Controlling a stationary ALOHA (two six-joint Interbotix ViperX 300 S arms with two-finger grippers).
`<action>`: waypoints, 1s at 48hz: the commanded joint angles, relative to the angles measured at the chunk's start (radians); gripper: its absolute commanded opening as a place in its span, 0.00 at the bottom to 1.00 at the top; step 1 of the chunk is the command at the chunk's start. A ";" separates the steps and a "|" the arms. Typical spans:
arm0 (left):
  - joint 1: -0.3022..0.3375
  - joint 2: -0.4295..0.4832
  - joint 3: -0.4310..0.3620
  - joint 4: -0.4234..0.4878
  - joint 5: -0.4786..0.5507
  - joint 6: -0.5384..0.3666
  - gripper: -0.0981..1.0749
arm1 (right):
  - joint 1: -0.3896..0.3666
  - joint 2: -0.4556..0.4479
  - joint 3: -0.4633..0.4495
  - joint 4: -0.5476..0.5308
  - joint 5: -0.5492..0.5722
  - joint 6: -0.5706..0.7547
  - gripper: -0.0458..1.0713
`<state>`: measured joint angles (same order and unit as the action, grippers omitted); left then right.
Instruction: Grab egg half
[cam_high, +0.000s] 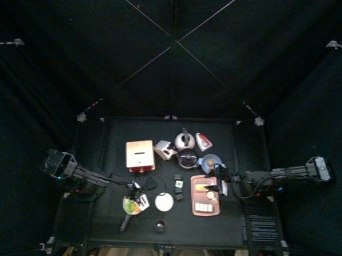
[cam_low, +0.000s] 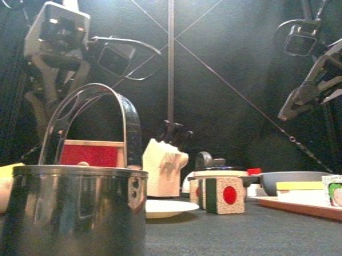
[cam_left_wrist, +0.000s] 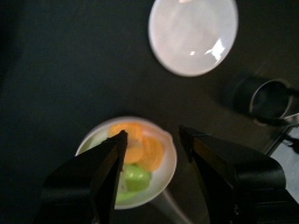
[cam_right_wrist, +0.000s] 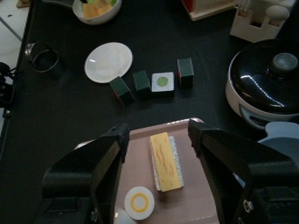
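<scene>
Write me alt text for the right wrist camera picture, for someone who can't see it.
The open right gripper hangs above a pinkish tray holding an egg half, yolk up, beside a yellow layered block. Beyond on the black table sit three small dark cubes, an empty white plate and a white pot with a black lid.

In the right wrist view I see the egg half (cam_right_wrist: 140, 204) at the bottom centre, just above the frame's lower edge. The white pot (cam_right_wrist: 271, 79) is cut by the right edge. In the front view the metal pot (cam_low: 74, 210) at lower left hides what stands behind it, and the lower edge cuts it. In the top view the things on the surface (cam_high: 114, 135) are small, but I can make out the plate and the tray.
</scene>
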<state>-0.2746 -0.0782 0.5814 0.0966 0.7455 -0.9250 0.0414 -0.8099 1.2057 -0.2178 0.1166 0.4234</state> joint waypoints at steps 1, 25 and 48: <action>0.017 -0.011 -0.026 0.054 -0.094 -0.002 0.83 | -0.008 0.003 -0.014 0.000 -0.011 0.000 0.84; 0.140 -0.023 0.067 0.270 -0.509 0.000 0.82 | -0.149 0.029 -0.078 0.126 -0.104 0.046 0.84; 0.288 -0.121 0.149 0.640 -0.854 0.049 0.82 | -0.179 0.146 -0.146 0.408 -0.083 0.201 0.84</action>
<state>-0.0230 -0.1549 0.7394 0.6642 -0.0353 -0.8851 -0.1427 -0.6642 1.0983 0.1488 -0.0230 0.5983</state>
